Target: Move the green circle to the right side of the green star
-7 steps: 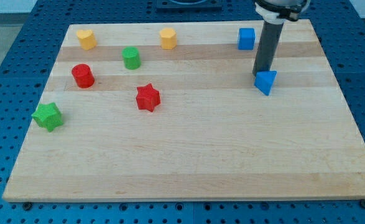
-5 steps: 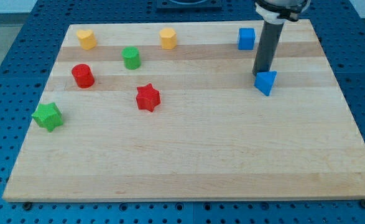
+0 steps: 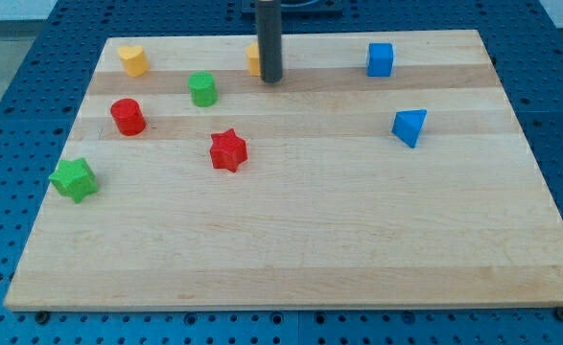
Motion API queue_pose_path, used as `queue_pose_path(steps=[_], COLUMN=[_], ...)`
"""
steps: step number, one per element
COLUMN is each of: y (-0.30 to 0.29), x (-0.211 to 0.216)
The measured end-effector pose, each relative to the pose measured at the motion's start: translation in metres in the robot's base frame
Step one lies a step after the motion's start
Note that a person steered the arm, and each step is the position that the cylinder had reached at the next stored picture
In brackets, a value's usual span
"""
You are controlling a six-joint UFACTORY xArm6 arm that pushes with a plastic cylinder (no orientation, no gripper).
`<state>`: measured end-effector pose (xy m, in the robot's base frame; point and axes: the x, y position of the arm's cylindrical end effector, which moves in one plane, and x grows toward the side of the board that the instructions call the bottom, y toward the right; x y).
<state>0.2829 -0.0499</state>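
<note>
The green circle (image 3: 202,89) is a short green cylinder standing in the upper left part of the wooden board (image 3: 291,240). The green star (image 3: 74,179) lies near the board's left edge, well below and to the left of the circle. My tip (image 3: 271,80) is moving over the board near the top, to the right of the green circle and apart from it. The rod hides part of a yellow block (image 3: 252,59) behind it.
A red cylinder (image 3: 128,116) stands left of the green circle, between it and the green star. A red star (image 3: 228,150) lies below the circle. A yellow block (image 3: 133,59) sits top left. A blue cube (image 3: 381,59) and blue triangle (image 3: 410,126) are at the right.
My tip has left the blue triangle and moved far to the left along the top of the board, and is still moving, now in front of the yellow block. No block has moved.
</note>
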Motion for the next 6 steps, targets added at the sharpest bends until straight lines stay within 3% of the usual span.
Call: queue_pose_path(steps=[1,2,3,4,6], y=[-0.038,-0.032,-0.025,-0.056,-0.068], x=[0.025,0.026,-0.005,-0.005,0.075])
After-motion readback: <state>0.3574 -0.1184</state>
